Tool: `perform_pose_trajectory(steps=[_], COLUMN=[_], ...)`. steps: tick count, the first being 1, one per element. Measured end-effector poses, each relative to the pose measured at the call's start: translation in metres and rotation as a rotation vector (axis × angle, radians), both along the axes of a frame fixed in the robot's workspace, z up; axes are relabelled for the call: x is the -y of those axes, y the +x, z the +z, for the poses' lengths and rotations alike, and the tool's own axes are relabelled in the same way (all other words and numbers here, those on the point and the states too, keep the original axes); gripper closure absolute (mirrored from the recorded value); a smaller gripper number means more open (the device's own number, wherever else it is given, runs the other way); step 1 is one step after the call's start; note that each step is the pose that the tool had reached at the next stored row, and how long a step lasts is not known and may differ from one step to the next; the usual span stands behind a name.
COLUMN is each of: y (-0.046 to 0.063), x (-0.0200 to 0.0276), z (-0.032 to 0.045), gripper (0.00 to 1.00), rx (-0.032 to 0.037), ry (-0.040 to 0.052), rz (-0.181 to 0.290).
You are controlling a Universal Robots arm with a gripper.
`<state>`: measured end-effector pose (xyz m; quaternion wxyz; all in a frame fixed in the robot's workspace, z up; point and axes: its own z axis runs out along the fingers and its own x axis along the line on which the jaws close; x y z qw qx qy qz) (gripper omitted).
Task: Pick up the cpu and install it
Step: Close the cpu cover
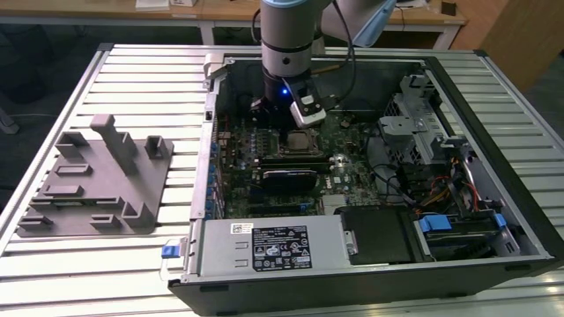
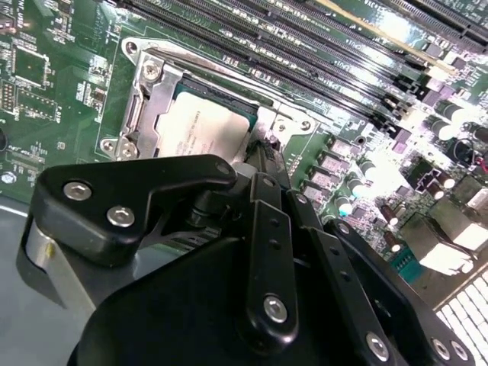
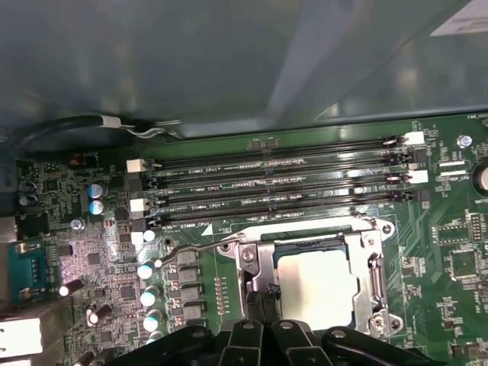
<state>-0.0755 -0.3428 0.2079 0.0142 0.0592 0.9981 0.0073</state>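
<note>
First wrist view showed the gripper (image 3: 261, 301) low over the motherboard (image 3: 450, 229), with its jaws drawn close together, almost or fully closed, and nothing visible between them. The cpu (image 3: 316, 286) was not in the jaws: it lay flat inside the metal socket frame (image 3: 374, 267), silver top upward. The tips stood at one side rail of this frame, just beside the edge of the cpu and not around it. In the second wrist view the same relation appeared, with the cpu (image 2: 206, 126) lying just beyond the tips, near one of its corners.

The chip was square, so it had no long axis to align to; its edges ran parallel with the frame. I judged that the placing was mostly done, but I could not tell whether the chip sat fully down in the socket. A thin wire lever (image 3: 191, 248) stood beside the frame, and as far as I could see it was not hooked down.

Room around the socket was tight: the memory slots (image 3: 274, 183) ran along one side of the frame and small capacitors (image 3: 145, 271) stood near another. In the exterior view the arm (image 1: 286, 46) hung inside the open computer case (image 1: 520, 218), which lay on the slatted counter (image 1: 141, 66). A grey fixture (image 1: 97, 178) rested on the exterior view's left, apart from the case.
</note>
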Motion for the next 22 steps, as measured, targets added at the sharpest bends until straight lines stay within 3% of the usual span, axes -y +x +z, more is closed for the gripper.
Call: perform_pose_trajectory(steps=[7, 14, 22], y=[0.000, 0.001, 0.015], x=[0.0000, 0.0000, -0.0002], z=[0.0116, 0.0121, 0.0120], gripper=[0.89, 0.89, 0.89], rx=[0.0016, 0.0015, 0.0016], ry=[0.0000, -0.0001, 0.0001], rz=[0.000, 0.000, 0.000])
